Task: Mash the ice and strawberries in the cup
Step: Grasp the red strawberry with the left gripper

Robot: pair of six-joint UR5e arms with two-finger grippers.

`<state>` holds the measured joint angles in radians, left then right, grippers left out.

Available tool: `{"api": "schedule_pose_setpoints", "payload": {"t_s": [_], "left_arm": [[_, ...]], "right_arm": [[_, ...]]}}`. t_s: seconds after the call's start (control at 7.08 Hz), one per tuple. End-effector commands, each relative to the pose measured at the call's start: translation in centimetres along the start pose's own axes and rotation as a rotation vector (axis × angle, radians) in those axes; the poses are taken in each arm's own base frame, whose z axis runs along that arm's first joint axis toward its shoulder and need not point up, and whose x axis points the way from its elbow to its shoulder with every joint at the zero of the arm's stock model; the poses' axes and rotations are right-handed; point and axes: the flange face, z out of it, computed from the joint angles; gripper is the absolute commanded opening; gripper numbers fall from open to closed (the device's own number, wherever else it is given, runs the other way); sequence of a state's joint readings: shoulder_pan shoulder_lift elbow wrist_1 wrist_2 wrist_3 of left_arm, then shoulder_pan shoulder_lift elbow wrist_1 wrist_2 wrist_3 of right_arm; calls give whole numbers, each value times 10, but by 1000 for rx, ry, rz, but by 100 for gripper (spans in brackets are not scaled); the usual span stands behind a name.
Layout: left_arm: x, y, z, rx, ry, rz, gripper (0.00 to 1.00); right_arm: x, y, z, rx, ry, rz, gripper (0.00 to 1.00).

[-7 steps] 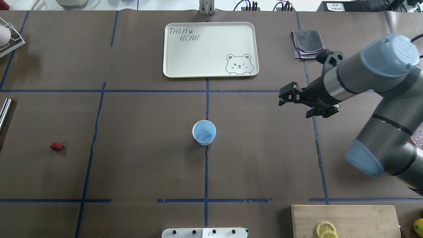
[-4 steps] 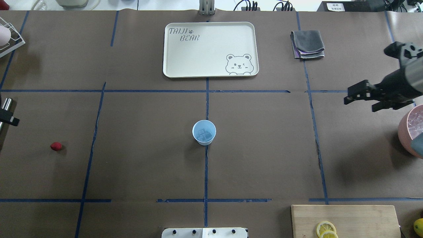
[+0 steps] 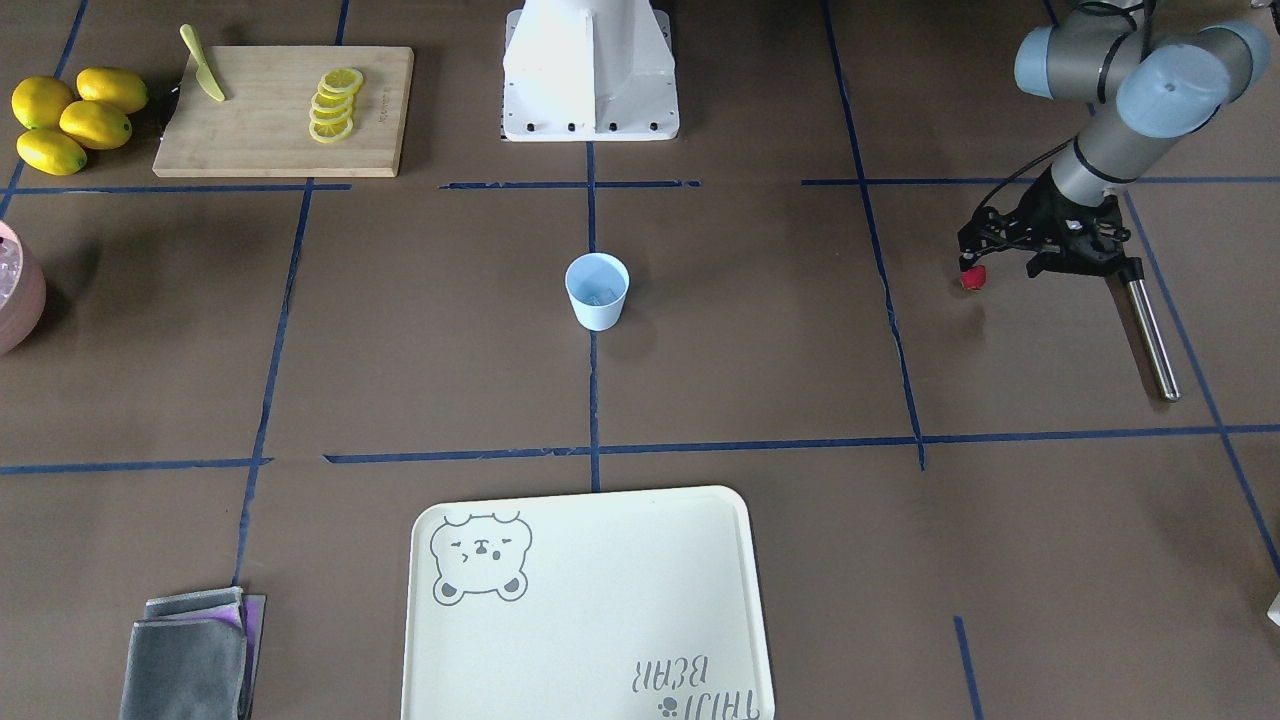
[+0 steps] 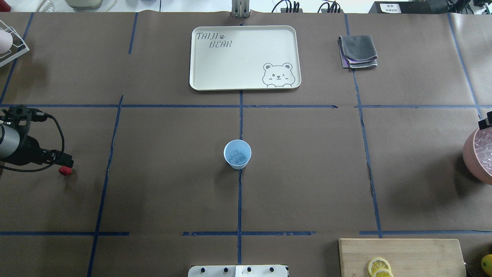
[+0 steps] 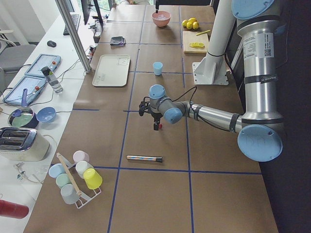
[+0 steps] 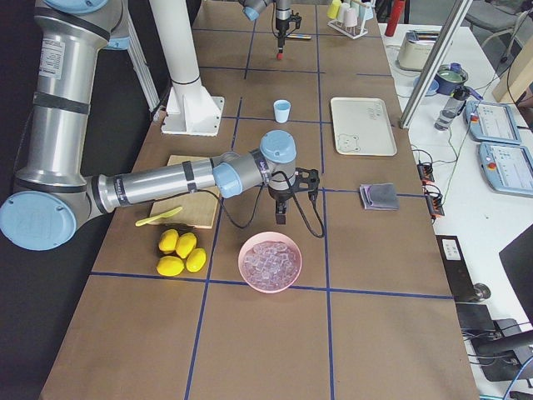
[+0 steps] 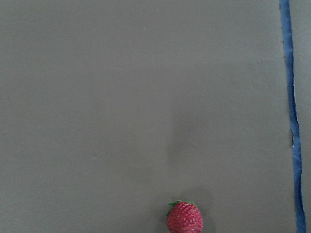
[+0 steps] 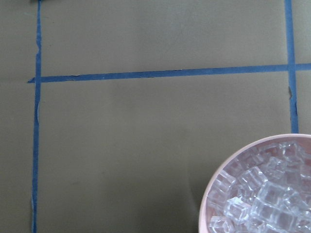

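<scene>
Going for the berry
Front: shows left gripper just over the strawberry on the desk, well apart from the cup; cannot tell if open or closed. Could knock the berry rolling by closing off-centre.
Overhead: shows ice in the cup. Showed no left gripper a second ago.
Right side: shows right gripper near pink bowl; cannot tell its grip.

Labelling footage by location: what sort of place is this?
Probably a robotics lab staged as a drinks counter: a blue tape grid on the paper-covered table, control tablets on the side desk, and a cutting board with lemon slices.
</scene>
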<state>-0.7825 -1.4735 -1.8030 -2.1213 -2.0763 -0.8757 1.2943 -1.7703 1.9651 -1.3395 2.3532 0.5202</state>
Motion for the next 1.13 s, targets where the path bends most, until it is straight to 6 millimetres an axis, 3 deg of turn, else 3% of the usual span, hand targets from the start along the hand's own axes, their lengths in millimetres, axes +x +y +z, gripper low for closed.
{"api": "schedule_pose_setpoints", "payload": {"t_s": [0.0, 0.85, 0.99], "left_arm": [[9, 3, 20, 11, -35, 23, 100], [3, 7, 24, -3, -44, 8, 93], [4, 7, 23, -3, -40, 8, 85]], "right_arm": [[9, -1, 0, 3, 6, -16, 100], [7, -4, 0, 8, 11, -20, 100], [7, -4, 1, 8, 13, -19, 100]]}}
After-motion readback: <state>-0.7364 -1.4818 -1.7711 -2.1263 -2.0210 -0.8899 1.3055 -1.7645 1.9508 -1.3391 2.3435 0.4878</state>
